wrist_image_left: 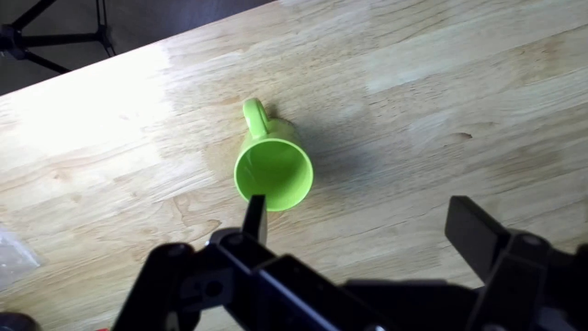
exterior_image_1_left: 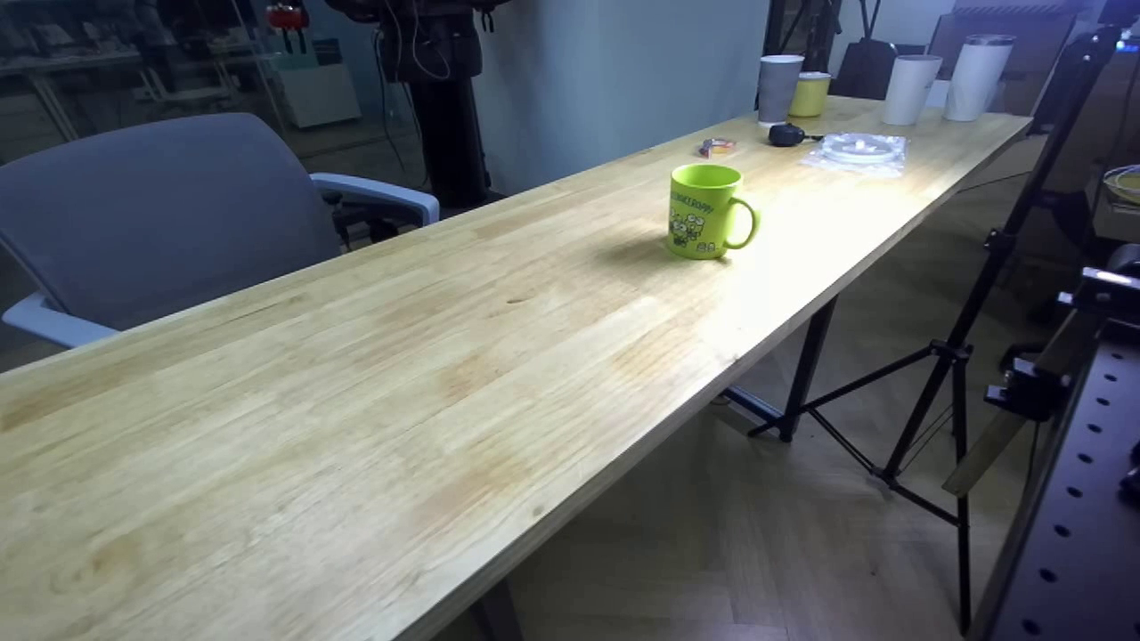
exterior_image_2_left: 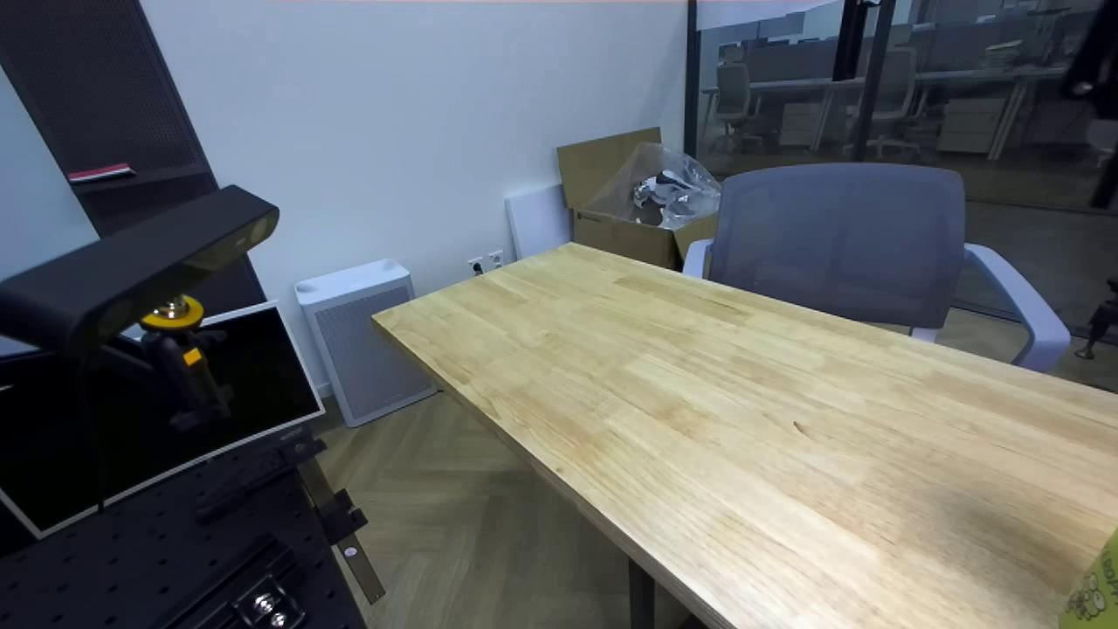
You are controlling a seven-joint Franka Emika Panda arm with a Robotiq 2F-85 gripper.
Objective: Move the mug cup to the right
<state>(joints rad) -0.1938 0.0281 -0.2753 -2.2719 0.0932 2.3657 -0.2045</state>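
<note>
The lime-green mug cup stands upright on the wooden table, its loop handle toward the near long edge and a printed mark on its side. Only a corner of the mug cup shows at the lower right of an exterior view. In the wrist view I look down into the mug cup, with its handle pointing up the picture. My gripper is wide open and empty above the table. Its left finger overlaps the mug's lower rim in the picture; the right finger is well to the right. The gripper is out of both exterior views.
The wooden table is long and narrow. At its far end stand a grey cup, a yellowish cup, a white cup and a white tumbler. A plastic packet and a black object lie nearer. A chair stands alongside.
</note>
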